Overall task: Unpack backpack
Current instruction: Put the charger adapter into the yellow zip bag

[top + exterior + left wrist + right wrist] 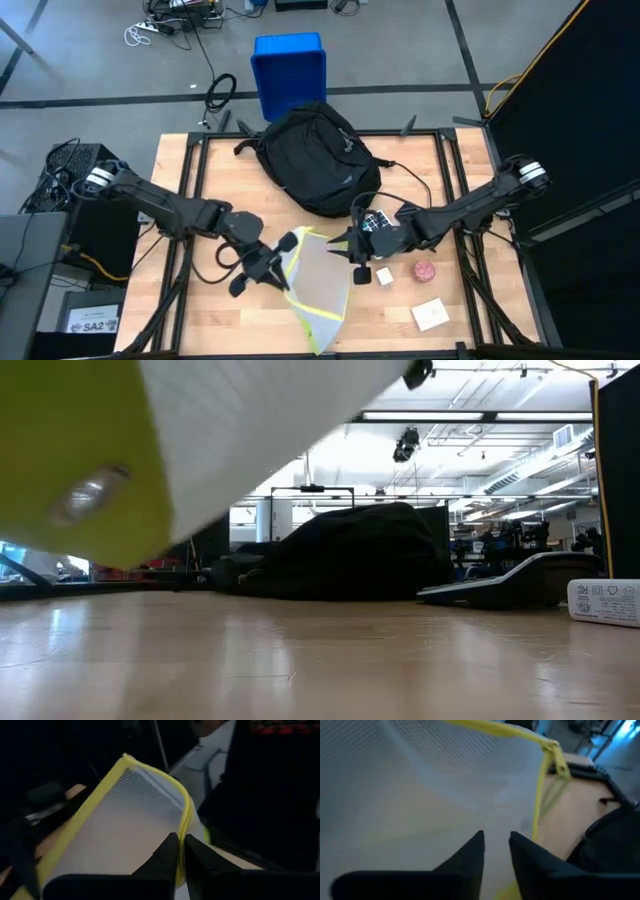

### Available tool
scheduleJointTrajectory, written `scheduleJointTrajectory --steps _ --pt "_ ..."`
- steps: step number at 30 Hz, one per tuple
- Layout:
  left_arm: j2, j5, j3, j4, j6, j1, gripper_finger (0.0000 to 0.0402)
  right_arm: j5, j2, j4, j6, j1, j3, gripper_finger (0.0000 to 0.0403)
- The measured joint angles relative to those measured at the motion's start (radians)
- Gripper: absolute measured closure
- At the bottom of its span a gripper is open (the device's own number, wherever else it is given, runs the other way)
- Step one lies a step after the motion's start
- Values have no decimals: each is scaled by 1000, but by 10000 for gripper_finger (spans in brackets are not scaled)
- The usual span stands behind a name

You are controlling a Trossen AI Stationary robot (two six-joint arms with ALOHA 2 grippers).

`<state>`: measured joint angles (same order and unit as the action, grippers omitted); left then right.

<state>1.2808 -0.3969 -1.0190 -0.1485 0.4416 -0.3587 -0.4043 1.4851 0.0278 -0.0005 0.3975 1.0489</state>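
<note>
High view gives me the layout: the backpack [315, 160] lies at the far middle of the table [190, 310], just in front of a blue bin [288, 70] on the floor beyond. Between my two arms hangs a translucent mesh pouch [318, 288] with yellow edging. My left tool [272, 272] is at its left edge, and my left wrist view shows the fingers [167, 857] pressed together on the yellow binding. My right tool [350, 250] meets the pouch at its upper right; in the right wrist view the fingers [470, 855] stand slightly apart against the mesh, and I cannot tell whether they pinch it.

I judge the step to be setting out an item already out of the bag, beside a white block [384, 274], a pink ball [424, 270] and a white card [431, 315] on the right. Next I need to lay the pouch flat on bare wood, release it, then go back to the backpack.

Low view is blocked at the upper left by the pouch hanging close to the lens. Whether the bag's zipper is open, and what remains inside, I cannot see. A checkered object near the right wrist is too small to identify.
</note>
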Motion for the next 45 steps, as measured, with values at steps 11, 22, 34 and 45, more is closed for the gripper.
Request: scheduleJointTrajectory --steps 11,22,34,45 --pt "0 16 -75 -69 35 -30 401 5 -6 -98 -56 -36 0 142" --pt "2 19 -75 -55 57 -28 401 345 22 -189 67 -201 3 114" --pt "3 35 -75 -98 52 -21 402 538 168 -187 89 -269 105 133" --pt "3 111 -75 -149 36 -21 402 565 148 -69 137 -267 188 112"
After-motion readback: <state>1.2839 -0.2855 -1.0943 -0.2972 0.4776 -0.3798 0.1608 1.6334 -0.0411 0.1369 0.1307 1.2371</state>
